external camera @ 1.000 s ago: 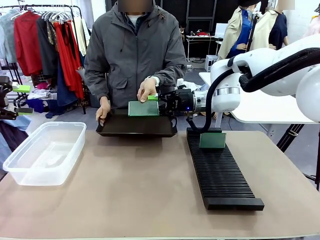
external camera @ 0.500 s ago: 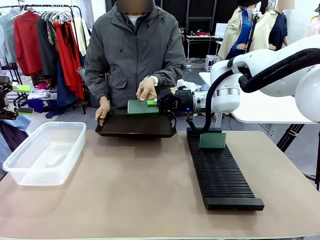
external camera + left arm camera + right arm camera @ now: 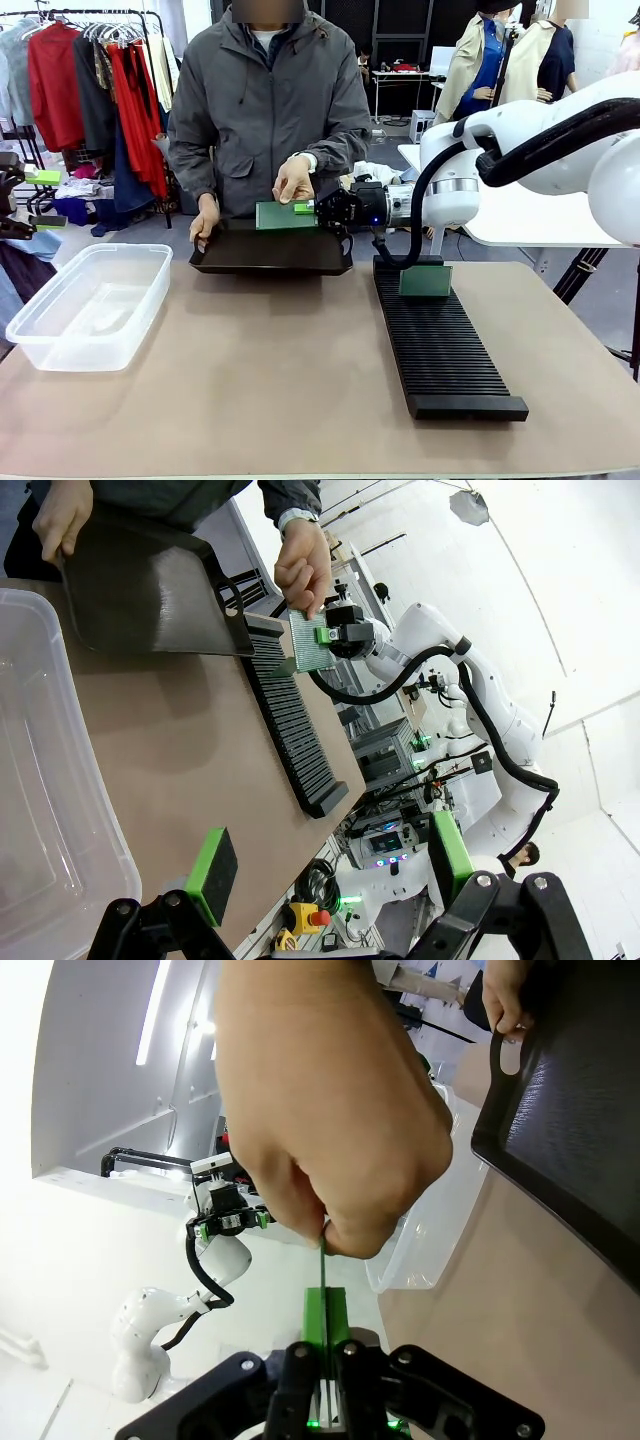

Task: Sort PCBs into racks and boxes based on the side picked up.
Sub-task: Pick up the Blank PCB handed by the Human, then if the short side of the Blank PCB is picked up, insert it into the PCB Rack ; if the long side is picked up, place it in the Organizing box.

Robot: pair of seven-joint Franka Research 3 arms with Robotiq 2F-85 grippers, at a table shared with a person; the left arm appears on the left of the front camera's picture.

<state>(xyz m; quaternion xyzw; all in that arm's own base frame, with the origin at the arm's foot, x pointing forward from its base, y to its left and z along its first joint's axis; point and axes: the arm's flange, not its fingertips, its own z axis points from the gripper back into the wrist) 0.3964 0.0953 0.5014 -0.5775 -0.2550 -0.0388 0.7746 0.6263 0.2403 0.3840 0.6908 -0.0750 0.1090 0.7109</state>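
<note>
Step in hand: a handover of one board from the person to the right arm, judging by the shared hold.
Right gripper (image 3: 306, 207): reaches in sideways from the picture's right, jaws clamped on the right-hand edge of the held PCB (image 3: 280, 215). In the right wrist view the board runs edge-on between the green pads.
Held PCB: in the air above the far rim of the tray (image 3: 270, 255), resting on nothing, its face turned partly toward the front camera.
Person's hand (image 3: 294, 180): fingertips pinch the board's upper edge, probably to steady it until the grip is sure (the hand has not let go).
Other hand (image 3: 205, 222): holds the tray's left end at the far edge of the table (image 3: 250, 390), likely keeping the tray under the exchange.
Racked PCB (image 3: 425, 281): stands upright in a slot near the far end of the rack (image 3: 440, 340), propped by the ridges on either side.
Box (image 3: 70, 352): at the table's left, well apart from the handover, its top open for a drop.
Left gripper (image 3: 330, 868): jaws wide apart with nothing between them, hanging over the box's near corner, out of the way.
Next move: rack or box depends on the side gripped, and I cannot tell which face that is.
</note>
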